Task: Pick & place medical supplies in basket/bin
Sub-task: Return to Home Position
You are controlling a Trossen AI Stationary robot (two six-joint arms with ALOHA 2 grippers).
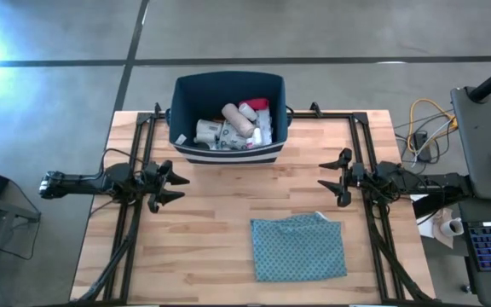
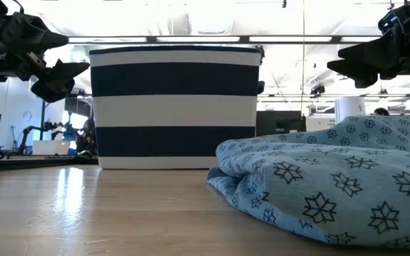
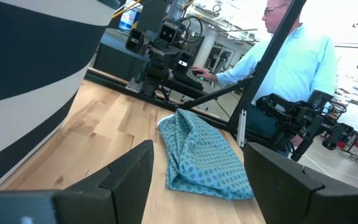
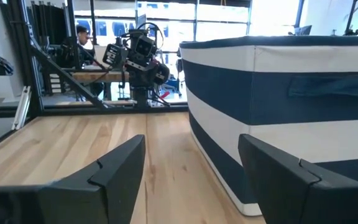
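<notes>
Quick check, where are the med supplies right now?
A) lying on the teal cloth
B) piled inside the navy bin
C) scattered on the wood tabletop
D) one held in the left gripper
B: the high view shows the medical supplies heaped inside the bin; the teal cloth carries nothing, and the left gripper and right gripper stand open and empty at the table's sides.

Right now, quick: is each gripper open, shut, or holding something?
Left gripper: open, holding nothing.
Right gripper: open, holding nothing.
</notes>
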